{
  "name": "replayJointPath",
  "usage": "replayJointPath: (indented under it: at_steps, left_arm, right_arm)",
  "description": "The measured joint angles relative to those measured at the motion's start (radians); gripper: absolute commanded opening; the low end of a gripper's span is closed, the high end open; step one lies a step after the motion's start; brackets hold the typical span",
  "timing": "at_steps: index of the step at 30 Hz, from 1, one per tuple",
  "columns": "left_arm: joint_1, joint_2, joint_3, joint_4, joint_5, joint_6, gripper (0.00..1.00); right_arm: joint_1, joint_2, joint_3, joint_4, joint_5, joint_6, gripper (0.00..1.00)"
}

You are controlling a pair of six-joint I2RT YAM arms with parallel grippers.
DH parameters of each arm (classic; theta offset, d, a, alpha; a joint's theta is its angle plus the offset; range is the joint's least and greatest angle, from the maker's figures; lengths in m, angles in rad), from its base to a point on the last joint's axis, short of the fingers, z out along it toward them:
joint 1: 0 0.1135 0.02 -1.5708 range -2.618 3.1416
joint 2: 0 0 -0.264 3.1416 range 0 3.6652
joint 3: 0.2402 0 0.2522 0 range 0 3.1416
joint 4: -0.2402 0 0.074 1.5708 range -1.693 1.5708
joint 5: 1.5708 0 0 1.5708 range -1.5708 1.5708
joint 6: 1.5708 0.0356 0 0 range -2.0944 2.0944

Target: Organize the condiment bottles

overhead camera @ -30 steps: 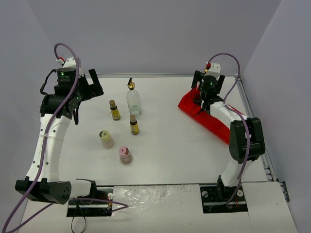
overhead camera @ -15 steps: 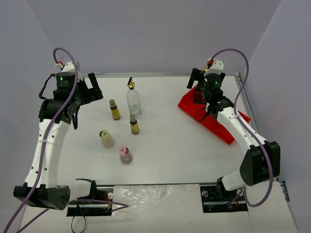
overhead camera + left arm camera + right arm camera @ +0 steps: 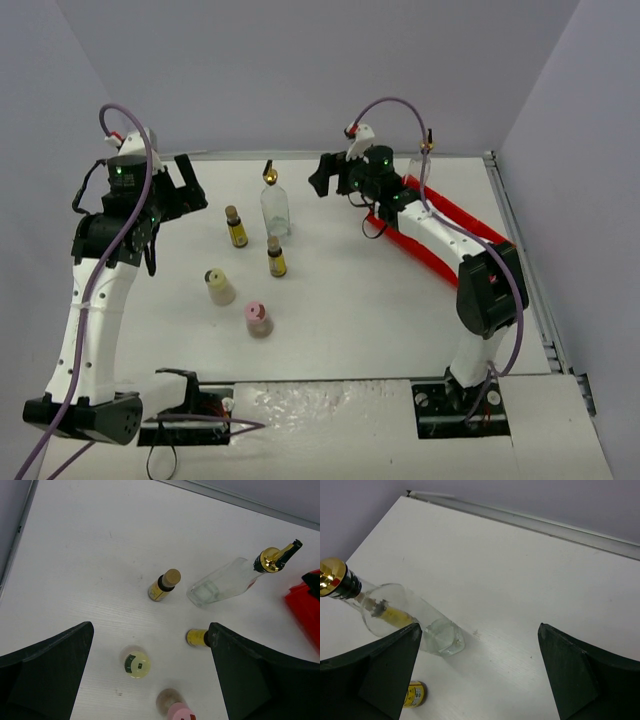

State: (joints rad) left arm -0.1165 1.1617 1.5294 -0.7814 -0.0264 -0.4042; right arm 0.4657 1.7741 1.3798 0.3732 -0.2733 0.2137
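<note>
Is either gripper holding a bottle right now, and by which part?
Nothing is held: the left gripper and right gripper both stand open and empty.

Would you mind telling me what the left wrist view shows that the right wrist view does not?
Only the left wrist view: the cream bottle, the pink bottle, a second amber bottle, the red tray's edge and the left gripper. Only the right wrist view: both fingers of the right gripper, open. Both: the clear glass bottle with its gold spout, one amber bottle, and the table's far rail.

clear bottles [image 3: 274, 207] [image 3: 420, 165] 2 | amber bottles [image 3: 236, 229] [image 3: 276, 260] 2 | cream bottle [image 3: 219, 288] 1 | pink bottle [image 3: 258, 320] 1 — tray [image 3: 470, 220] 1
</note>
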Motion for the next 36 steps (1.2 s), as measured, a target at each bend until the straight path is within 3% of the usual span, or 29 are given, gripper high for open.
replayJointPath:
  at_steps: [10,18,36]
  left_arm:
    - [0.000,0.003,0.030,-0.030,-0.008,0.001,0.97]
    - [0.000,0.008,0.031,-0.030,-0.009,0.002,0.97]
    - [0.000,0.024,0.038,-0.037,-0.019,0.010,0.97]
  right_arm:
    - [0.129,0.085,0.044,0.021,-0.085,-0.068,0.99]
    - [0.139,0.097,0.057,0.050,-0.128,-0.091,0.99]
    - [0.195,0.319,0.290,0.024,-0.162,-0.138,0.98]
